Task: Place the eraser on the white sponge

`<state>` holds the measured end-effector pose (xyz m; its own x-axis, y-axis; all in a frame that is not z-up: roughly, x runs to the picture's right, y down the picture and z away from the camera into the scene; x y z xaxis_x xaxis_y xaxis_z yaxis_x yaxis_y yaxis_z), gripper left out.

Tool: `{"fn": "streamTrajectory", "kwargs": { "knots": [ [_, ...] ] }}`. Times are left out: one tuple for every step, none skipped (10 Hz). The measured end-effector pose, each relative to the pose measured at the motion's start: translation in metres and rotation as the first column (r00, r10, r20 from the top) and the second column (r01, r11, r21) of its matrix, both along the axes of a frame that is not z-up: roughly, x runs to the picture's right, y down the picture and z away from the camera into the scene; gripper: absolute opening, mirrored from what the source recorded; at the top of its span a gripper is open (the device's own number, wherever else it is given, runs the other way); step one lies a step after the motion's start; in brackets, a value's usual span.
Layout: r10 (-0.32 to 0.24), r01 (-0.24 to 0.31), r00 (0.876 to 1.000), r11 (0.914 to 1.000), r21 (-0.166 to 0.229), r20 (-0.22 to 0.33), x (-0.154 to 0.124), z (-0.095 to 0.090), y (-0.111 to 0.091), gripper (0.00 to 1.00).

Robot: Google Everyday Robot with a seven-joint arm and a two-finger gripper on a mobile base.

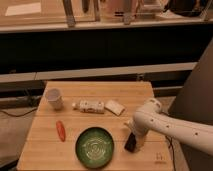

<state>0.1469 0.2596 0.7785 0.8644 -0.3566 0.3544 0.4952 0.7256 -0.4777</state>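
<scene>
Gripper (134, 138) low over table (47, 150), at eraser (130, 144); jaws' state: cannot tell. Sponge (115, 107) apart.

The table (145, 95) is pale wood with a visible plank grain and a matt finish. The green bowl (94, 147) near the front looks glazed, with a soft sheen on its patterned inside. The eraser (130, 144) is dull matt black. The gripper (135, 141), at the near right of the table by the eraser, ends an arm (175, 130) of smooth white plastic-like shell. The white sponge (115, 107) looks soft and matt; the cup (54, 98) plain matt white.
</scene>
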Motion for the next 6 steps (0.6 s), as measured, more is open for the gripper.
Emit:
{"fn": "streamTrajectory", "kwargs": {
  "knots": [
    [0.001, -0.001, 1.0, 1.0, -0.001, 0.001, -0.0001, 0.0, 0.0005, 0.8],
    [0.002, -0.002, 1.0, 1.0, -0.002, 0.001, -0.0003, 0.0, 0.0011, 0.8],
    [0.002, -0.002, 1.0, 1.0, -0.003, 0.004, -0.0015, 0.0002, 0.0013, 0.8],
    [0.0, 0.0, 1.0, 1.0, -0.002, 0.007, -0.0023, 0.0012, 0.0029, 0.8],
    [0.0, 0.0, 1.0, 1.0, -0.002, 0.008, -0.0029, 0.0017, 0.0041, 0.8],
    [-0.003, 0.003, 1.0, 1.0, -0.002, 0.01, -0.0041, 0.0028, 0.0053, 0.8]
  ]
}}
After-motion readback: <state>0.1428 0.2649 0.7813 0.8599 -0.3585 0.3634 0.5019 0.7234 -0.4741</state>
